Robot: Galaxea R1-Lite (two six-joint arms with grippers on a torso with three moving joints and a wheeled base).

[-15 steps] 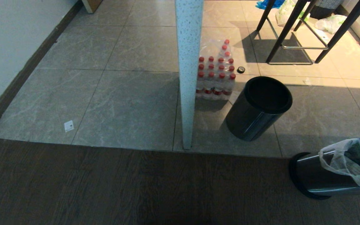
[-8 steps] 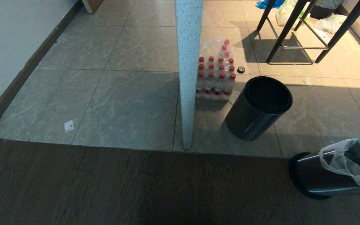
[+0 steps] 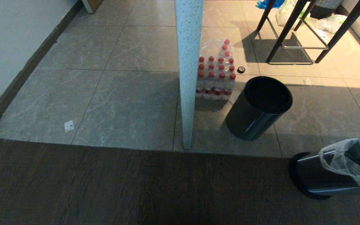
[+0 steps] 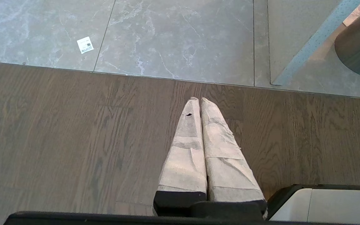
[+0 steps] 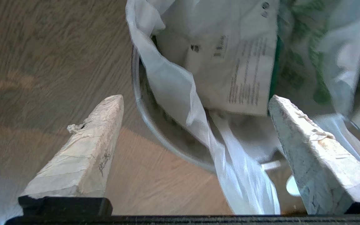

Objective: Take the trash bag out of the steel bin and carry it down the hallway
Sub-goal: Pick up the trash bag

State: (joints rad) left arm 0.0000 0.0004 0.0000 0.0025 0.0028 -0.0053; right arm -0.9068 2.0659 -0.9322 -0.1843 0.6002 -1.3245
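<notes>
Steel bin (image 3: 316,179): I see it at the lower right of my head view, standing on the dark wood floor (image 3: 120,187) just past the tile edge; its black base ring faces left in that view and its mouth runs out of the right edge, so its long axis reads as nearly level across the picture.
Trash bag (image 3: 345,162): thin white plastic with green print, sitting in the bin's mouth with its rim folded out over the steel edge; the opening faces the right side of my head view.
Bag up close (image 5: 217,78): one limp white fold hangs down over the bin's rim, between my two fingers.
Right gripper (image 5: 195,103): spread wide and holding nothing, one finger outside the bin over the wood, the other over the bag; I see no contact.
Left gripper (image 4: 200,101): fingers pressed together with nothing between them, hanging over the wood floor near the tile edge.
Black bin (image 3: 258,107): on the grey tiles, well apart from the steel one.
Bottle pack (image 3: 216,76): red-capped, wrapped, beside the white speckled post (image 3: 187,68).
</notes>
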